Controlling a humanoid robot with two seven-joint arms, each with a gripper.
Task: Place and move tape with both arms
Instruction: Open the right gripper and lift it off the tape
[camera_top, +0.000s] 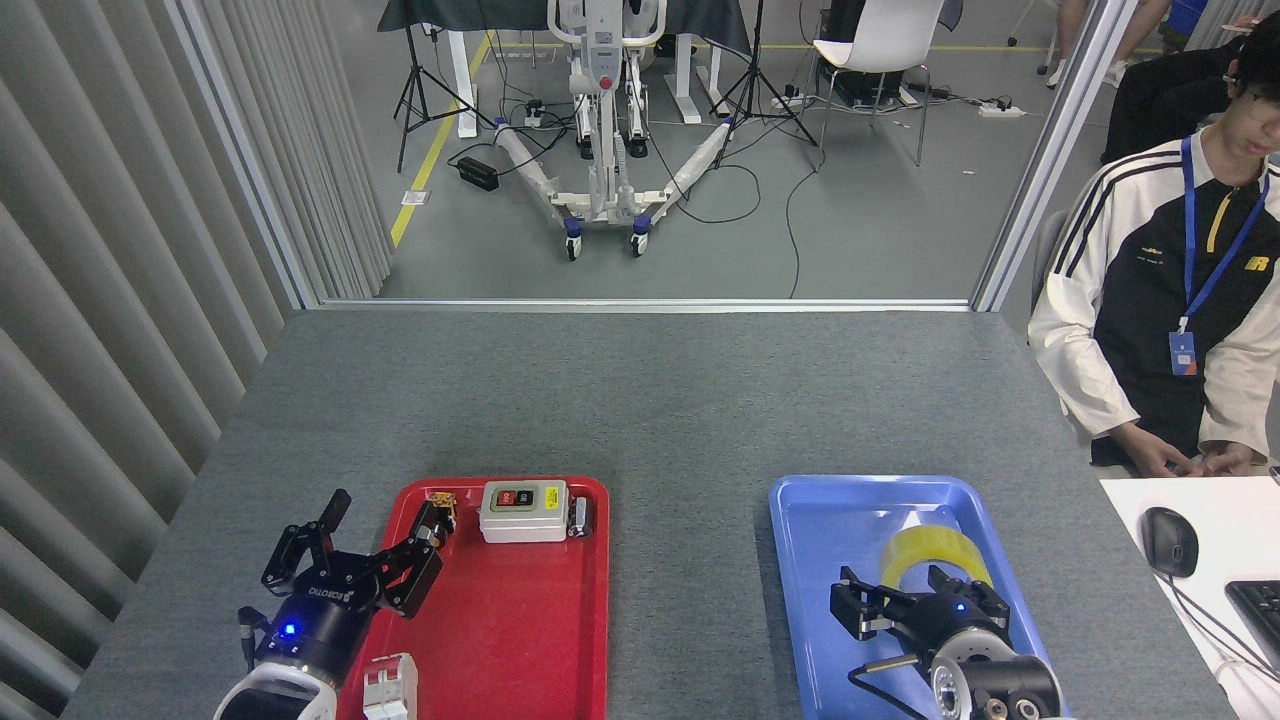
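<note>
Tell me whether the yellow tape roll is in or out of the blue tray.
In. The translucent yellow tape roll sits inside the blue plastic tray, partly hidden by the right gripper.

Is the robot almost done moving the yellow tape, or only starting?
Almost done, it seems. The tape lies in the blue tray, so it looks moved already. In hand: the right gripper sits open right at the roll, fingers spread, not clearly gripping. The left gripper waits open at the red tray. Left: drawing the right gripper away from the tape.

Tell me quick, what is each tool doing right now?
Left tool: open, holding nothing, at the red tray's left edge.
Right tool: open, around the yellow tape roll in the blue tray.
</note>
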